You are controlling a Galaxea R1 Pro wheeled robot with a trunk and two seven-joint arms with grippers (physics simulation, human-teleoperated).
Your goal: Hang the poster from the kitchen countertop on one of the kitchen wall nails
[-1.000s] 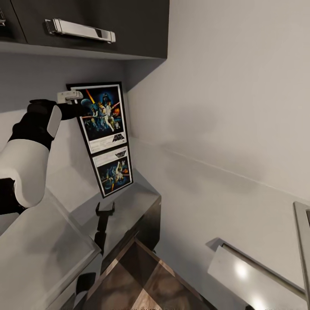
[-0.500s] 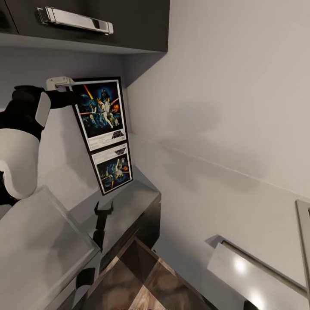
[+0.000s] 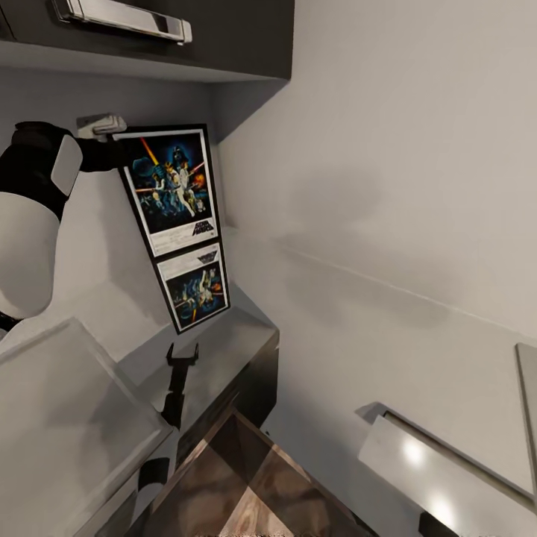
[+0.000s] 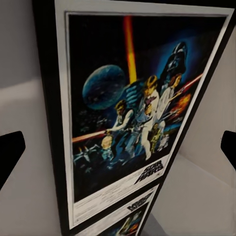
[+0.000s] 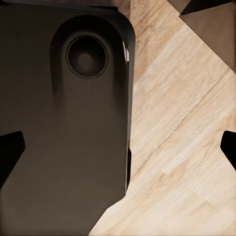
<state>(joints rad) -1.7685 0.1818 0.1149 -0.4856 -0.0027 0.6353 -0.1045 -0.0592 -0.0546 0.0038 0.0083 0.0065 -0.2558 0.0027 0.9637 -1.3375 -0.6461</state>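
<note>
The poster (image 3: 173,186) stands upright against the wall on the glossy grey kitchen countertop (image 3: 231,347). Its lower edge meets its own mirrored reflection (image 3: 198,287) in the slab. My left gripper (image 3: 104,125) is at the poster's upper left corner, its dark fingers in front of but not touching the black frame. In the left wrist view the poster (image 4: 132,113) is close up, with the dark fingertips (image 4: 11,157) spread wide at either side, so the gripper is open. My right gripper (image 3: 183,356) hangs low by the counter's front, open, over the wood floor (image 5: 187,123).
A dark upper cabinet (image 3: 224,37) with a metal handle (image 3: 123,19) overhangs just above the poster. A plain white wall (image 3: 403,164) runs to the right. A glossy pale surface (image 3: 447,477) lies at lower right. The robot's dark base (image 5: 59,123) is beneath the right wrist.
The head view has shifted, so the cabinet handle sits higher in the picture. The left gripper has risen from beside the poster's upper left edge to its top corner. The right gripper is unmoved.
</note>
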